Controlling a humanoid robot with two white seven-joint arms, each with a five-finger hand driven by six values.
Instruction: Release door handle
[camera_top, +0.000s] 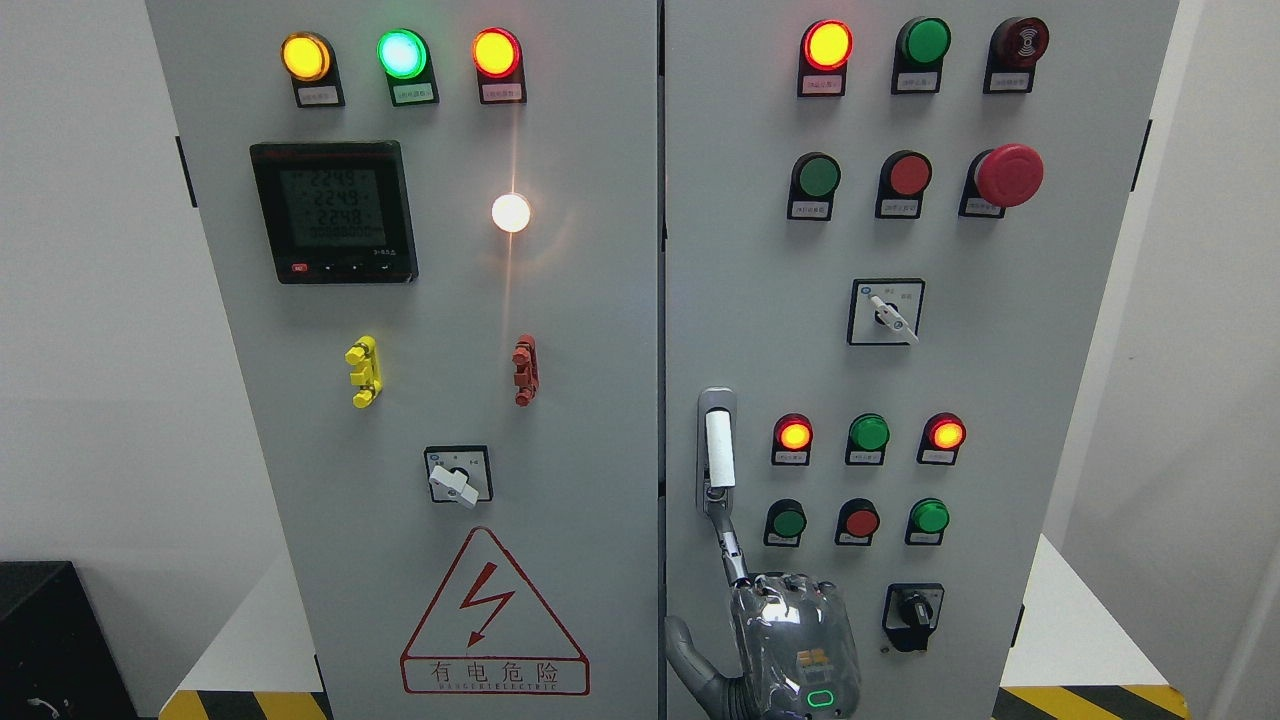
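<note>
Grey cabinet doors (560, 330) fill the frame. At lower centre, the door handle (718, 450) stands upright, directly above the hand (775, 640), whose extended finger (730, 545) seems to touch its lower end, apparently grasping nothing.

A hand (790, 640) sits below the white door handle (719, 450), 1 finger (731, 545) reaching its base.

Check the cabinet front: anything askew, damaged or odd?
Nothing broken shows. The white lamp on the left door flares into a vertical streak, probably lens glare. One finger of the hand reaches up to the handle's lower end.
</note>
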